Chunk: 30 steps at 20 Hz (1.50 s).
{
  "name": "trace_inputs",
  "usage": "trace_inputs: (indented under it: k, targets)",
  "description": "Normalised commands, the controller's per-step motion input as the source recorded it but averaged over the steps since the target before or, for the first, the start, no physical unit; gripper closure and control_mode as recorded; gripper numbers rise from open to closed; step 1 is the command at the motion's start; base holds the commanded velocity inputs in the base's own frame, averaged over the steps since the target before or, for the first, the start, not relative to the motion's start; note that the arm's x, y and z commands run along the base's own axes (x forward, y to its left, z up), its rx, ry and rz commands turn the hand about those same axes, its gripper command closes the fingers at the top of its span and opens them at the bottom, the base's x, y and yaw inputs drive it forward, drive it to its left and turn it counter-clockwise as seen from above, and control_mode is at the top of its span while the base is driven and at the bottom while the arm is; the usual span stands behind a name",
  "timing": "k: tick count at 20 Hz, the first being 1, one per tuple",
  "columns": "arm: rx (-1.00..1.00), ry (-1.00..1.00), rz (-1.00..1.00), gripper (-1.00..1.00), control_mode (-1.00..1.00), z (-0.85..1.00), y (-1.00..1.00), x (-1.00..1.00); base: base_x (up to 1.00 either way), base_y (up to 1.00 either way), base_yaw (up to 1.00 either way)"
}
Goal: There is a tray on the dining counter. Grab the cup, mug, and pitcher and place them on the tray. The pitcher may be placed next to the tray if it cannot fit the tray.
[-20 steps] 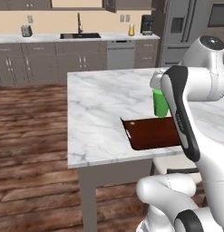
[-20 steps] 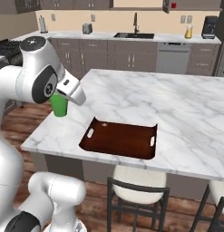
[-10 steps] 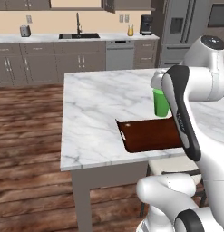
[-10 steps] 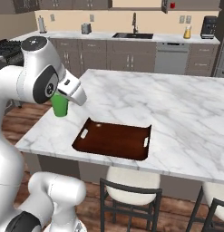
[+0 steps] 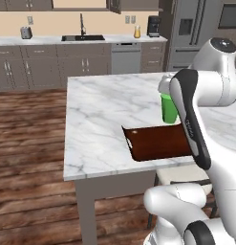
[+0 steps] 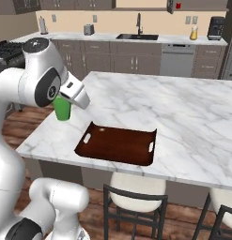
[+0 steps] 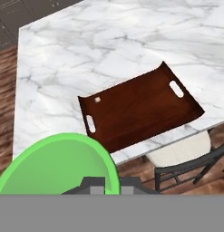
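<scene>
Base has rolled closer, tray (image 6: 118, 146) now nearer in view; pincer (image 7: 104, 185) stays clamped on cup (image 6: 62, 108), held in air short of worktop (image 6: 183, 117), on my side of tray, so placing comes next.

The counter (image 6: 192, 122) looks like polished white marble with grey veins, the tray (image 6: 118, 145) like glossy dark reddish-brown wood, the cup (image 5: 168, 109) like smooth matt green plastic, and the floor (image 5: 28, 143) like brown wooden planks
</scene>
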Motion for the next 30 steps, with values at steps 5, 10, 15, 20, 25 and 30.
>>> trace_inputs:
  k: [5,10,15,20,25,30]
  targets:
    - [0.00,0.01,0.00,1.00,-1.00,-0.28,-0.03,0.73,0.00,0.00,0.00]
    - [0.00,0.00,0.01,1.00,-1.00,-0.35,-0.01,0.66,0.00,0.00,0.00]
    - [0.00,0.04,0.05,1.00,-1.00,-0.50,-0.01,0.44,0.00,0.00,0.00]
    - [0.00,0.03,0.06,1.00,-1.00,-0.50,-0.03,0.39,0.00,0.00,0.00]
    - [0.00,0.00,0.05,1.00,-1.00,-0.48,0.00,0.30,0.00,0.00,0.00]
    - [0.00,-0.01,0.01,1.00,-1.00,-0.38,0.00,0.25,0.00,0.00,0.00]
